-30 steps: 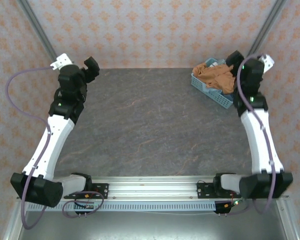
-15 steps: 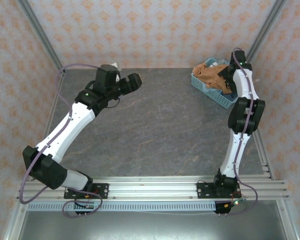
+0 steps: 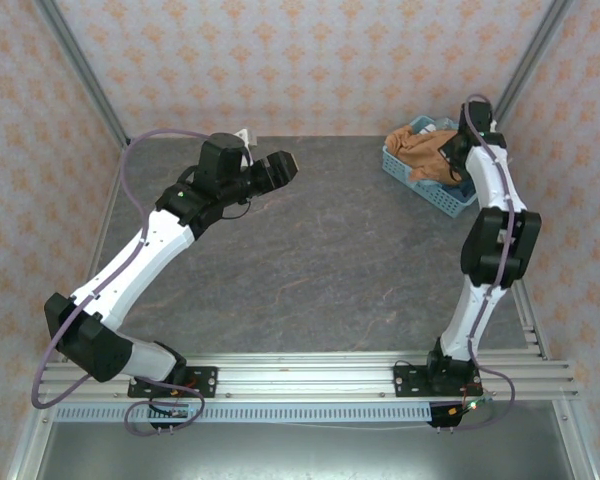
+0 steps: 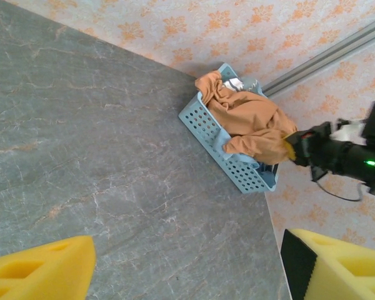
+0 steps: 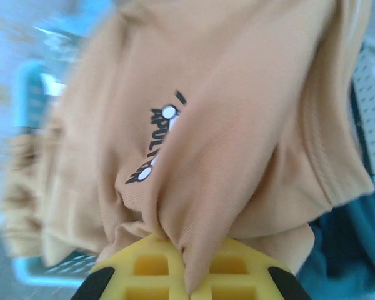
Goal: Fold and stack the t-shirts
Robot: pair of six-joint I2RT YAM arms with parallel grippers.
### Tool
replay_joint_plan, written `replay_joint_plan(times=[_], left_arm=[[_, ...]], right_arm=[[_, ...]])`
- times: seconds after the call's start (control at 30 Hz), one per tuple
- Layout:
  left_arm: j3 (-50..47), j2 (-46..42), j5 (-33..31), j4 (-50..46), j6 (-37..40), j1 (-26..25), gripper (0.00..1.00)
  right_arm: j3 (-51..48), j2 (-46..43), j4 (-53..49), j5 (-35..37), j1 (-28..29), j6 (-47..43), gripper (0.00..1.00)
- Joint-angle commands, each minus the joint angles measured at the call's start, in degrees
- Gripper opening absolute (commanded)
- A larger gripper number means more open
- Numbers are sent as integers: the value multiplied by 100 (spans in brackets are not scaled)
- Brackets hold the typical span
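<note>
Orange-tan t-shirt (image 5: 237, 94) crumpled in a light-blue lattice basket (image 4: 206, 134) at the far right corner of the tabletop (image 3: 330, 260). Black lettering on it (half lost in a fold) looks like "APUL". Right arm's jaws clench a fold of the shirt; left arm's jaws hang spread wide over the tabletop.

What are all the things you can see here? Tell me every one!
orange t-shirt: one, orange-tan with dark lettering, bunched in the basket
basket: one, light blue lattice, far right corner of the table
dark cloth: one patch, blue-green, under the orange t-shirt
table: one, grey marbled
walls: pale with orange flowers, around the table
left gripper: one, yellow fingers, open above the table
right gripper: one, yellow fingers, shut on the orange t-shirt
</note>
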Motion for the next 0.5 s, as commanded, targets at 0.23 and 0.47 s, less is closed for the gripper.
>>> replay_joint_plan(times=[0.23, 0.47], left_arm=[[322, -128, -1402, -1126, 237, 2, 82], [414, -481, -2944, -2293, 137, 136, 86]], right_arm=[[-268, -2590, 408, 1377, 1847, -887, 0], [-1032, -2737, 473, 1078, 4229, -852, 0]])
